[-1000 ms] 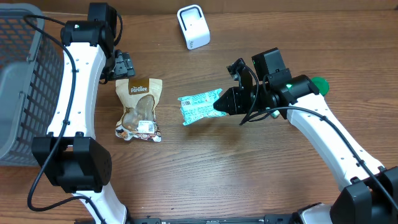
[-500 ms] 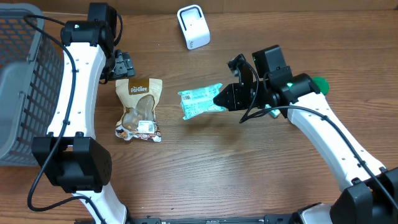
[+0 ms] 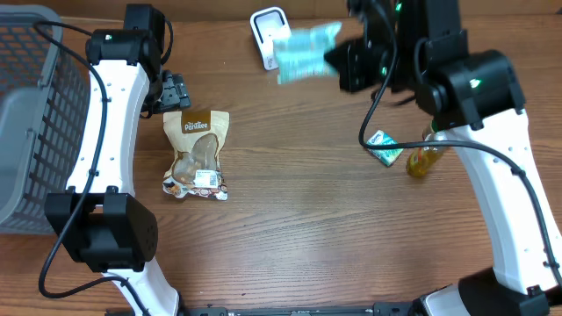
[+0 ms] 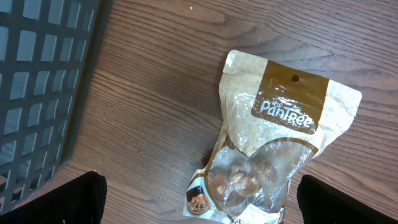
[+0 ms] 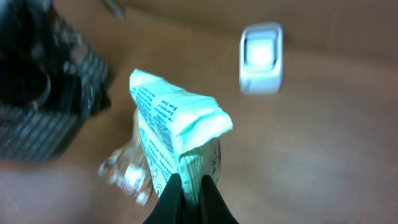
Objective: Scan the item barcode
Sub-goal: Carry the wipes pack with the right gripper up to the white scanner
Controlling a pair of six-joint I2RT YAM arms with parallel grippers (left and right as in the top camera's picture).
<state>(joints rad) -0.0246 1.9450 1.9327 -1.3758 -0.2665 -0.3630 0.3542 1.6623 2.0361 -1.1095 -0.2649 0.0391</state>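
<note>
The step in hand is presenting the item to the reader. The right end effector (image 3: 338, 60) is pinched shut on one end of a mint-green packet (image 3: 306, 50) and holds it in the air at the top centre of the overhead frame, where it overlaps the white scanner (image 3: 263, 28) standing on the bench (image 3: 307, 228). In the right wrist view the packet stands up from the fingers, and the scanner sits beyond it in the upper right of the frame, its window towards the camera. That view is blurred, so which face carries the barcode cannot be told. The next move probably calls for bringing the packet squarely before the scanner window, turning the wrist until the printed code faces it, then holding steady. The left end effector (image 3: 173, 92) is spread wide and empty above a brown snack pouch (image 4: 273, 155) lying flat in the left half of the overhead frame, beside a grey basket (image 3: 26, 114). It takes no part in this step. A small green box (image 3: 384, 147) and a bottle (image 3: 423, 160) rest at the right.
</note>
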